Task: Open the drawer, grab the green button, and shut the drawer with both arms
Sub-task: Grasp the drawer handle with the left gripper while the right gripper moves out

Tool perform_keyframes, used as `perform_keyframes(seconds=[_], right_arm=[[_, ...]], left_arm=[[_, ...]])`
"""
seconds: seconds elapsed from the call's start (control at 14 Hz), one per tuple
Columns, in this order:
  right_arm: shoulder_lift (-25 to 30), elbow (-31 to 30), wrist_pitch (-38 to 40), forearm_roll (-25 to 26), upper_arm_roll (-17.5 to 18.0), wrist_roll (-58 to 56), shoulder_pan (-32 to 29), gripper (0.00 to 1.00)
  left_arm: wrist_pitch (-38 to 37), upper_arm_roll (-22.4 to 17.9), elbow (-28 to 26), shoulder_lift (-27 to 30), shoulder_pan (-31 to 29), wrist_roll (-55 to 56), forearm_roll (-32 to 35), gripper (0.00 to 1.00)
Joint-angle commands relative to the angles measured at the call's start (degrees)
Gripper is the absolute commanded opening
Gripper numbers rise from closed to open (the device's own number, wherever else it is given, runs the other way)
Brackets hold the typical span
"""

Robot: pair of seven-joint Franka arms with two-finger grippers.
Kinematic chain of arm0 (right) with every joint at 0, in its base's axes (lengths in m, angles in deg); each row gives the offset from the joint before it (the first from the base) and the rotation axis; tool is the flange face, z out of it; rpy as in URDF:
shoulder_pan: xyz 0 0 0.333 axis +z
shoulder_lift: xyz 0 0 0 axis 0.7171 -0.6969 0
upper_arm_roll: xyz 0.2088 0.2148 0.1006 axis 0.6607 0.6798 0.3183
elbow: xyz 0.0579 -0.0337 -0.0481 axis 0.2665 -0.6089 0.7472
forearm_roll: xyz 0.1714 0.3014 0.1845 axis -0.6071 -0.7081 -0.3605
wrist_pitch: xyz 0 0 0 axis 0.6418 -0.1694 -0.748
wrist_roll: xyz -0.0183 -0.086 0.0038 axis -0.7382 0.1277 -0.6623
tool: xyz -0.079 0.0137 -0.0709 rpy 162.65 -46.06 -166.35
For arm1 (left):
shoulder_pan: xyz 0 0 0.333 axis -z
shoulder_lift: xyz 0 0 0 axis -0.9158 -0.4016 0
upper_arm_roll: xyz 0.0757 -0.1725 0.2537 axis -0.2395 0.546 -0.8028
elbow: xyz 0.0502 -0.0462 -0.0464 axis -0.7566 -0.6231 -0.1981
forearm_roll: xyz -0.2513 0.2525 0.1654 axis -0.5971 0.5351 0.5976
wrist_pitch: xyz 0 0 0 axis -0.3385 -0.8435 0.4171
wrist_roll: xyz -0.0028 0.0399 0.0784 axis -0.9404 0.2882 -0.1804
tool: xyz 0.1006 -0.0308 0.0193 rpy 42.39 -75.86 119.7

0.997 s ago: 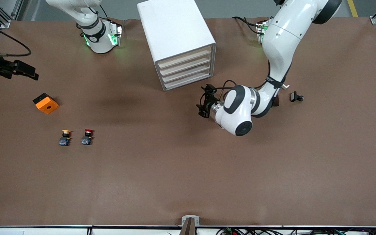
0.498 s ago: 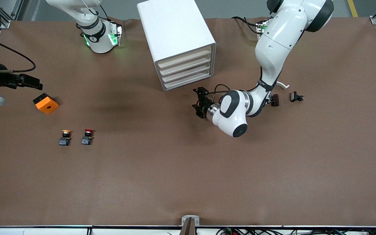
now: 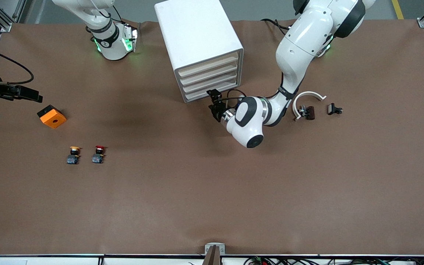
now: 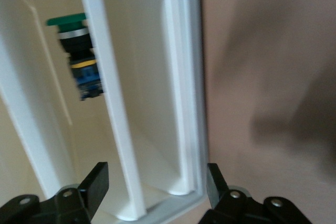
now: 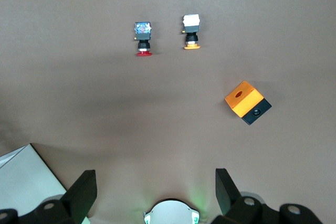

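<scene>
The white four-drawer cabinet (image 3: 197,33) stands near the robots' bases, and all its drawers look pushed in. The drawer (image 3: 210,81) is third from the top, with a pale beige front. My left gripper (image 3: 214,103) is open, low in front of the cabinet's lower drawers and close to them. In the left wrist view the left gripper (image 4: 156,184) frames the cabinet's bottom edge, apart from it. The green-capped button (image 4: 79,56) lies inside a pale compartment, partly hidden by a white slat. My right gripper (image 3: 31,95) hangs open and holds nothing at the right arm's end of the table.
An orange block (image 3: 52,116) lies beside the right gripper. A yellow-capped button (image 3: 73,155) and a red-capped button (image 3: 98,154) sit nearer the front camera. A white curved piece (image 3: 307,97), a brown part (image 3: 309,112) and a small black part (image 3: 334,109) lie toward the left arm's end.
The left arm has swung its gripper up to the cabinet's lower drawers, uncovering the white curved piece. The right gripper has shifted slightly near the orange block.
</scene>
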Motion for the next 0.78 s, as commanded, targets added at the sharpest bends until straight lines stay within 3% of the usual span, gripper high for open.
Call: perform_keyframes(seconds=[0.0, 0.28, 0.5, 0.71], right_arm=[[-0.5, 1.2, 0.9, 0.1, 0.8, 5.6, 0.2, 1.0], [-0.3, 1.2, 1.8, -0.3, 1.0, 22.4, 5.2, 1.0], [-0.3, 1.2, 1.7, -0.6, 1.1, 36.5, 8.0, 1.0], [-0.4, 1.7, 1.5, 0.1, 1.1, 39.9, 9.7, 1.0]], left_arm=[[-3.1, -0.2, 1.6, -0.7, -0.2, 1.2, -1.1, 0.79], [-3.1, -0.2, 2.9, -2.6, 1.8, 1.7, -3.7, 0.61], [-6.9, -0.1, 5.1, -4.7, 2.0, 1.7, -4.4, 0.61], [-8.2, -0.1, 5.2, -5.4, 2.7, 1.5, -4.4, 0.61]])
